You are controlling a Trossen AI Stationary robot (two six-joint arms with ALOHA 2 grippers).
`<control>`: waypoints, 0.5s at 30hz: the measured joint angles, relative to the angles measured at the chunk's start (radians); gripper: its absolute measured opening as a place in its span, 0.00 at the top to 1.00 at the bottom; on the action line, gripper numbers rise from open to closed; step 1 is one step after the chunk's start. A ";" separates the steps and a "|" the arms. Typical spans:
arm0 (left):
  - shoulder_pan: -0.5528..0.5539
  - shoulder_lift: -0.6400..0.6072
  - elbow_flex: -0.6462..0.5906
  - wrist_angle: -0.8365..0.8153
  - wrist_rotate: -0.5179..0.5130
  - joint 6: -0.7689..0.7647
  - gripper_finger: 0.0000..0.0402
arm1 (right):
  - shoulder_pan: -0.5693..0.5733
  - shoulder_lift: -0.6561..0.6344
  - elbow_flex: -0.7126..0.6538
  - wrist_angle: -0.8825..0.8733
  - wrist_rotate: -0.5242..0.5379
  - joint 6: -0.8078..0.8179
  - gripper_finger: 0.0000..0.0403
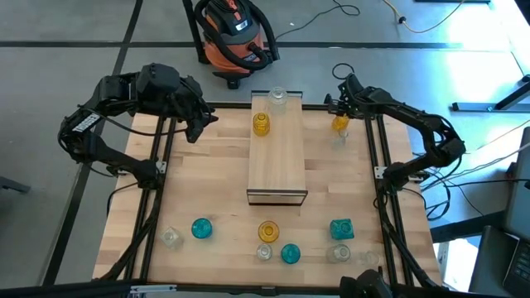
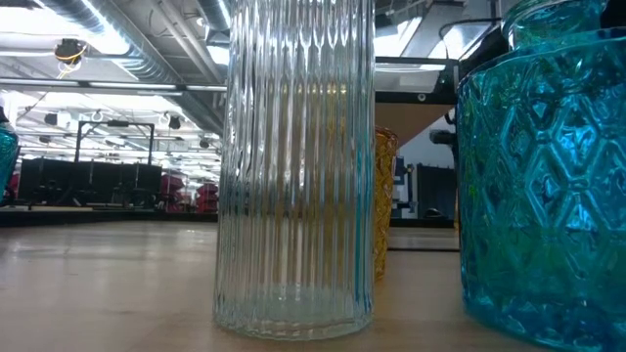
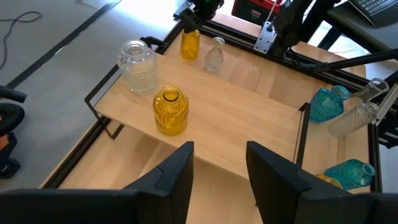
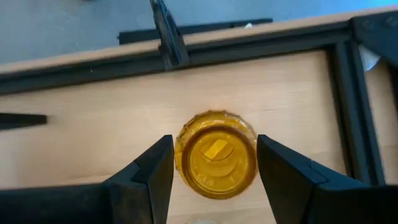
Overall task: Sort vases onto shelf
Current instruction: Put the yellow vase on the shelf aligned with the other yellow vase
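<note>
Vases: you have two on the shelf (image 1: 277, 149) at its far end, one clear (image 1: 277, 100), one amber (image 1: 262, 124). Your right gripper (image 4: 214, 163) straddles another amber vase (image 4: 216, 154) far right, fingers not visibly touching. Your left gripper (image 3: 219, 168) hovers empty, fingers apart.

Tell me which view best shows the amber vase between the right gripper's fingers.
The right wrist view: it looks straight down on the amber vase between the right gripper's fingers. The high view shows it small at the table's far right corner. The left wrist view shows it far off. The low view doesn't clearly show it.
</note>
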 joint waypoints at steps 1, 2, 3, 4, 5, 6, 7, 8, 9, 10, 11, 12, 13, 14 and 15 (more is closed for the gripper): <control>0.000 0.000 0.000 0.000 0.000 0.000 0.65 | 0.000 0.011 0.000 0.003 0.000 -0.001 0.52; 0.000 0.000 0.000 0.000 0.000 0.000 0.65 | 0.001 0.021 0.001 0.006 0.000 -0.001 0.52; 0.000 0.000 0.000 0.000 0.000 0.000 0.65 | 0.001 0.027 0.002 0.010 0.005 0.000 0.52; 0.000 0.000 0.000 0.000 0.000 0.000 0.65 | 0.001 0.030 0.002 0.012 0.009 0.000 0.52; 0.000 0.000 0.000 0.000 -0.001 0.000 0.65 | 0.001 0.030 0.002 0.013 0.016 0.000 0.52; 0.000 0.000 0.000 0.000 -0.001 -0.001 0.65 | 0.001 0.029 0.002 0.012 0.020 0.000 0.53; 0.000 0.000 0.000 0.000 -0.001 -0.005 0.65 | 0.002 0.028 0.002 0.012 0.022 0.000 0.55; 0.000 0.000 0.000 0.000 -0.001 -0.010 0.65 | 0.002 0.025 0.002 0.011 0.024 -0.002 0.58; 0.000 0.000 0.000 0.000 -0.001 -0.014 0.65 | 0.002 0.022 0.002 0.009 0.025 -0.005 0.61; 0.000 0.000 0.000 0.000 -0.001 -0.015 0.65 | 0.001 0.019 0.002 0.008 0.025 -0.010 0.64; 0.000 0.000 0.000 0.000 -0.001 -0.015 0.65 | 0.001 0.017 0.002 0.005 0.026 -0.019 0.69; 0.000 0.000 0.000 0.000 -0.001 -0.015 0.65 | 0.001 0.014 0.002 0.004 0.025 -0.029 0.73; 0.000 0.000 0.000 0.000 -0.001 -0.015 0.65 | 0.002 0.012 0.002 0.003 0.024 -0.035 0.76; 0.000 0.000 0.000 0.000 -0.001 -0.015 0.65 | 0.002 0.010 0.001 0.003 0.016 -0.047 0.76; 0.000 0.000 0.000 0.000 -0.001 -0.015 0.65 | 0.001 0.007 0.001 0.003 0.005 -0.055 0.76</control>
